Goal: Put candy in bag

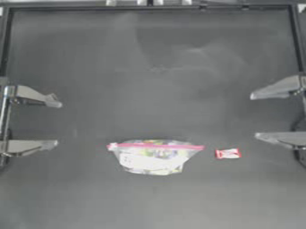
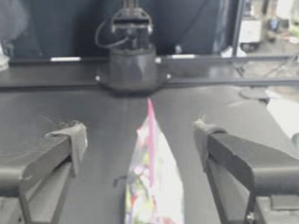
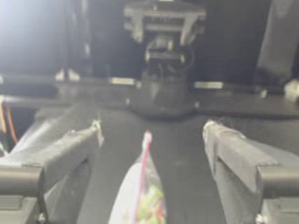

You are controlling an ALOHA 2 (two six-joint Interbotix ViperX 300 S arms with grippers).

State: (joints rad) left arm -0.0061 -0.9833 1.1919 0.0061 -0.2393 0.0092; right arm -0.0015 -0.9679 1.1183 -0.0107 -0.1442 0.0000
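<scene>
Candy (image 1: pixel 227 153) sits on the bench (image 1: pixel 149 58) lower right of centre, just right of the bag (image 1: pixel 154 156). Left gripper (image 1: pixel 57 124) and right gripper (image 1: pixel 254 116) parked at the edges, jaws wide, nowhere near it.

Both arms are cut off by the top view's side edges — only the fingers (image 1: pixel 37 96) reach in. Each wrist view crops the bag (image 2: pixel 153 183) at its lower edge. The candy (image 1: pixel 227 154) is too small to read, and the bag's sweets blur together — uncountable.
</scene>
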